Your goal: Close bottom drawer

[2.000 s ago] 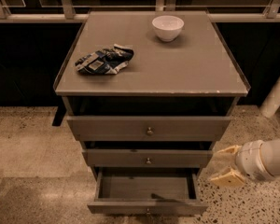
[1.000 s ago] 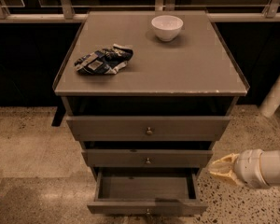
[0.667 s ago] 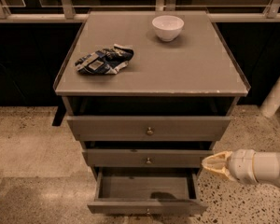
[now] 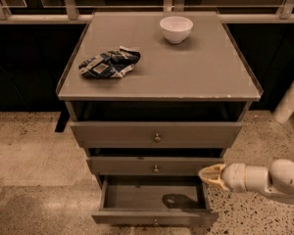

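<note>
The bottom drawer (image 4: 154,215) of the grey-brown cabinet stands pulled out, its inside empty and its low flat front at the lower edge of the view with a small knob (image 4: 155,223). The middle drawer (image 4: 156,165) and top drawer (image 4: 157,134) sit above it, each sticking out a little. My gripper (image 4: 209,175) comes in from the right on a white arm. It hovers at the right end of the middle drawer's front, just above the open bottom drawer's right rear corner.
A white bowl (image 4: 176,29) and a crumpled blue-and-white chip bag (image 4: 109,63) lie on the cabinet top (image 4: 186,72). A light grey railing with windows runs behind. A white post (image 4: 290,102) stands at the right. The floor is speckled terrazzo (image 4: 29,151).
The gripper has moved left, from off the cabinet's right side to the right edge of the drawers. The bottom drawer is still open by the same amount.
</note>
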{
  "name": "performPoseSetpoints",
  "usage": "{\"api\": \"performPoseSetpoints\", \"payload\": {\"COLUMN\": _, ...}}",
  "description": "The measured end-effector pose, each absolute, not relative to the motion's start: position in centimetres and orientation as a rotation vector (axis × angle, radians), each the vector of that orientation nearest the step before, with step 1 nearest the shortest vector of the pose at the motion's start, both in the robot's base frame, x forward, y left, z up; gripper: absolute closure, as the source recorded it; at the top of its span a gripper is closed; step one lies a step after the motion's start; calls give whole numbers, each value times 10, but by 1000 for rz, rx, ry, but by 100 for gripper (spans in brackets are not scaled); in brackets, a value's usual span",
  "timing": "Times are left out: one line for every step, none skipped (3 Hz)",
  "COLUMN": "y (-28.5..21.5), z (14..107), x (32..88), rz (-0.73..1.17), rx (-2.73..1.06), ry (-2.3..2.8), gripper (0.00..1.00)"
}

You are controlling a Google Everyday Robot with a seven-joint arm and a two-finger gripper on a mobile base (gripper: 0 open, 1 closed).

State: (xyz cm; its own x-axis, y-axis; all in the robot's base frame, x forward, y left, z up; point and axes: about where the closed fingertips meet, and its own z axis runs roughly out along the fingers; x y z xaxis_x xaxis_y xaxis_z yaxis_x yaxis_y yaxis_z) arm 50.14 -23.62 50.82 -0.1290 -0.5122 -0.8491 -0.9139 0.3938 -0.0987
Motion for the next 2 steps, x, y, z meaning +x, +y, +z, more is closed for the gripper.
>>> {"api": "performPoseSetpoints", "payload": {"y": -227, "z": 470, "x": 495, "rz": 653, "rx": -1197, "ry": 1797, "gripper": 100}}
{"api": "performPoseSetpoints", "payload": {"y": -227, "z": 470, "x": 495, "rz": 654, "rx": -1198, "ry": 1797, "gripper": 100}}
